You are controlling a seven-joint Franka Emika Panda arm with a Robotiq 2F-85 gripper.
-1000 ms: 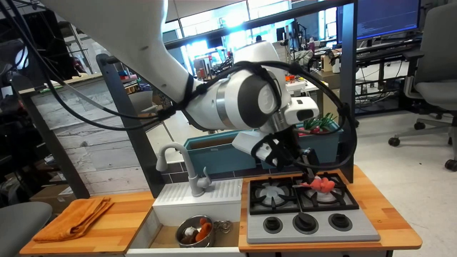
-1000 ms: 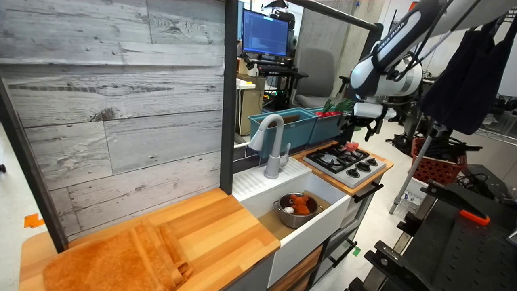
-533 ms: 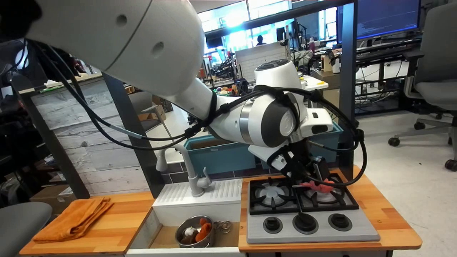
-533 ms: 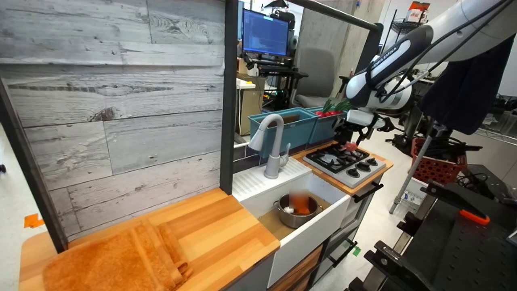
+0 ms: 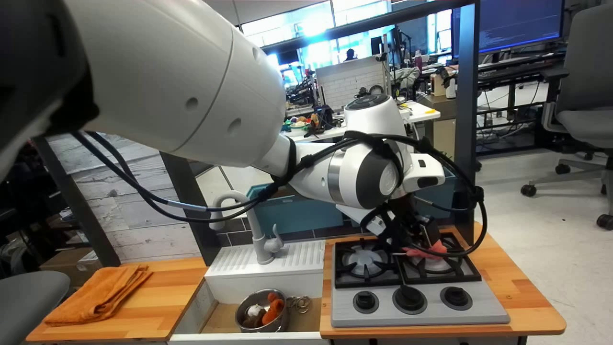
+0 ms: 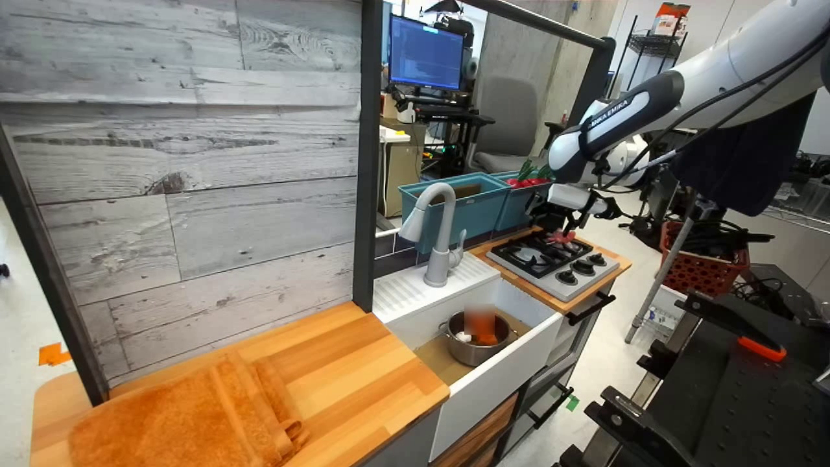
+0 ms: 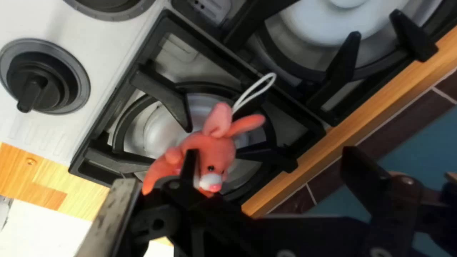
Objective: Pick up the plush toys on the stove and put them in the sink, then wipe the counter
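Standing jaws-spread at the only plush toy (image 7: 210,148) visible on the stove (image 5: 431,280), the gripper (image 7: 271,153) grips nothing, while the orange plush (image 5: 274,312) in the metal bowl (image 6: 476,354) inside the sink (image 6: 499,389) suggests partial transfer, this pickup and wiping the counter (image 6: 363,373) apparently remaining.

I am overlooking a light-brown, wood-grain desk (image 5: 510,285) that is flanking a pale sink (image 6: 499,402) on both sides. A folded orange cloth (image 5: 91,302) is lying on the desk to one side, apart from the sink; on the opposite side, a black stove (image 5: 401,273) is sitting in its pale grey panel (image 5: 380,317). A coral plush toy (image 7: 216,148) with a white muzzle is resting on a stove grate (image 7: 164,92), while a metal pot (image 6: 476,355) is standing inside the sink.
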